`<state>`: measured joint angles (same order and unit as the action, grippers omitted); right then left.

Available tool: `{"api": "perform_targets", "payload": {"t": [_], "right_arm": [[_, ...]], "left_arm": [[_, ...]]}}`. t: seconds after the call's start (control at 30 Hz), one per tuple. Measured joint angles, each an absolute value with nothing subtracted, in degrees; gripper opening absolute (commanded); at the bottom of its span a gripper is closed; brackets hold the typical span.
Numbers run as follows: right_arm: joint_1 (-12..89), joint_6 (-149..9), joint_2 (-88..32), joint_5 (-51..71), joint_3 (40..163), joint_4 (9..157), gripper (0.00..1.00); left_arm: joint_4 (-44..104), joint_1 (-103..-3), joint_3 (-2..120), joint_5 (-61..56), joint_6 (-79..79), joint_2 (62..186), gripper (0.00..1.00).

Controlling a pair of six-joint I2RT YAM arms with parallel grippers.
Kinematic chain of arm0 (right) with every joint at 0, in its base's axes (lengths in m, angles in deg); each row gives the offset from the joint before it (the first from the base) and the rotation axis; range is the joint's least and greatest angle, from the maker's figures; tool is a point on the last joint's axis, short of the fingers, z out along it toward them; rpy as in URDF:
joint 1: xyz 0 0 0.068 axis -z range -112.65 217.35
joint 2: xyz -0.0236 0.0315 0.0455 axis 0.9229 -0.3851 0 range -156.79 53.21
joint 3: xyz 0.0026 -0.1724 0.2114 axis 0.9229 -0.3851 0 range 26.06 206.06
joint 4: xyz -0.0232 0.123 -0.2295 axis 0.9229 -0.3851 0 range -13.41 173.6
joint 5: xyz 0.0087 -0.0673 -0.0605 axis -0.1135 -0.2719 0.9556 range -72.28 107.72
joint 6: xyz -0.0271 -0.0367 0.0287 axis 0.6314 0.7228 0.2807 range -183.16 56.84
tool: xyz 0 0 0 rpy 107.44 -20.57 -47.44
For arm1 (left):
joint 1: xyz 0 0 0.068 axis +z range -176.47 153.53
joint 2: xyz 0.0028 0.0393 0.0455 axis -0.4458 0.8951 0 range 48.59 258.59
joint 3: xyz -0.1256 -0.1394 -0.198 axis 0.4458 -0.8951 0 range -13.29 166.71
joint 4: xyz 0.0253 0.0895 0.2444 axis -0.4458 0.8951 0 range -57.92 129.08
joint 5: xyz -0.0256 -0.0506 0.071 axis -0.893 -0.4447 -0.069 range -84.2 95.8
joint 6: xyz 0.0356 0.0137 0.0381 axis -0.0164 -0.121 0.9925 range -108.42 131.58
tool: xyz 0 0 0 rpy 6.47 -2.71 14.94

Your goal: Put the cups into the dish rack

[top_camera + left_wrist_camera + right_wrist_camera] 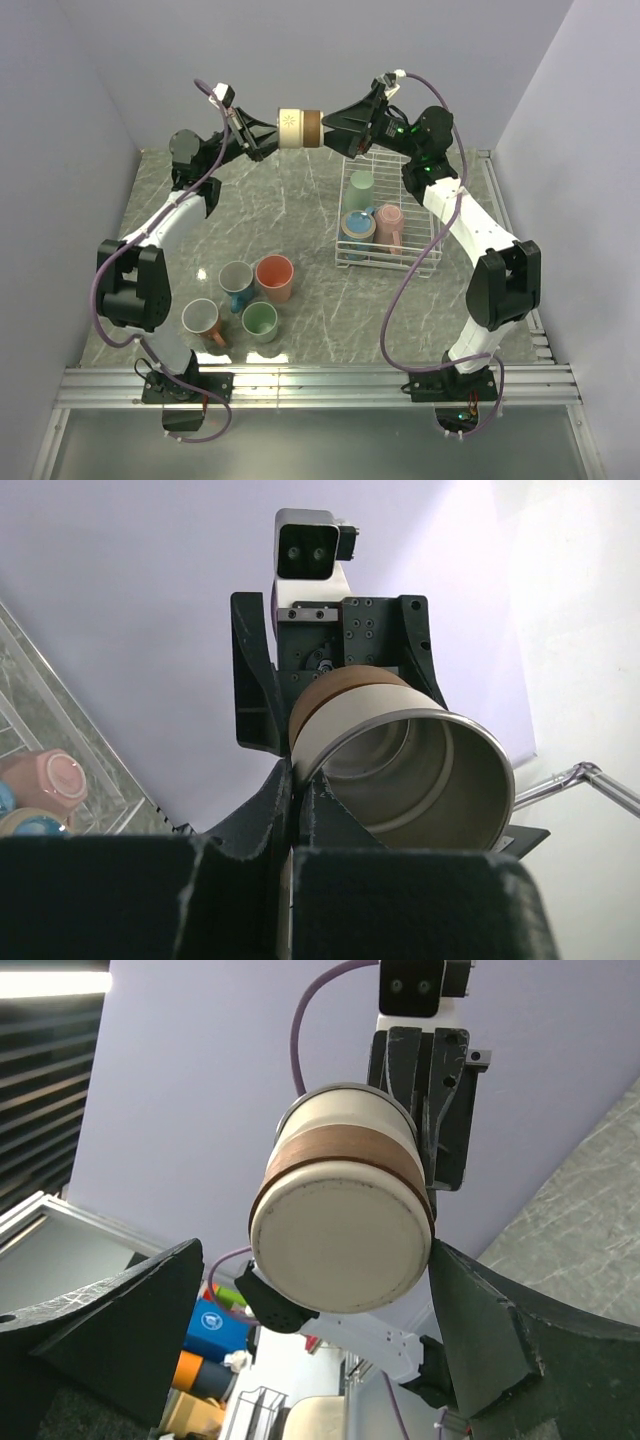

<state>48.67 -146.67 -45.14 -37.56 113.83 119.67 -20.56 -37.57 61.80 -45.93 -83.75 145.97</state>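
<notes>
item: left gripper (297,785). jaws closed to a pinch on the rim wall of one cup, one finger inside the mouth and one outside.

item: cream cup (300,128), with a brown band. held on its side high above the table (300,205), mouth towards the left arm, flat base towards the right arm. no handle shows from any view.

item: right gripper (331,128). jaws spread wide, one finger to each side of the cup's base end. a clear gap shows on one side. on the other side i cannot tell whether the finger touches. it has hold of nothing.

item: dish rack (437,252). white wire, on the table below and to the right of the raised cup. it holds a green cup (360,184), a blue cup (357,226) and a pink cup (389,226), close together at its left and middle.

item: four cups on the table, near the left arm's base and well apart from the rack: grey cup (236,281), salmon cup (275,278), orange-handled cup (201,320), second green cup (261,321).

step in hand, as judged: a mid-air handover, left arm to right.

next move, as judged: the right jaws must close squarely on the cup's body before the left pinch lets go. after that, a carry down into a free part of the rack.
</notes>
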Motion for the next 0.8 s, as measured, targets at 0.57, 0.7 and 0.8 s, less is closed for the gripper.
{"api": "perform_targets", "payload": {"t": [0.57, 0.7, 0.8], "right_arm": [[48.4, -141.7, -45.6, -39.1, 115.8, 111.8, 0.72], [48.4, -140.6, -45.6, -39.0, 115.7, 110.9, 0.38], [48.4, -140.4, -45.6, -39.0, 115.7, 110.8, 0.16]], "left_arm": [[-14.1, -40.0, 64.7, -45.1, -79.6, 147.9, 0.00], [-13.7, -40.1, 64.7, -45.1, -79.5, 147.9, 0.00], [-13.6, -40.1, 64.7, -45.2, -79.4, 147.9, 0.00]]}}
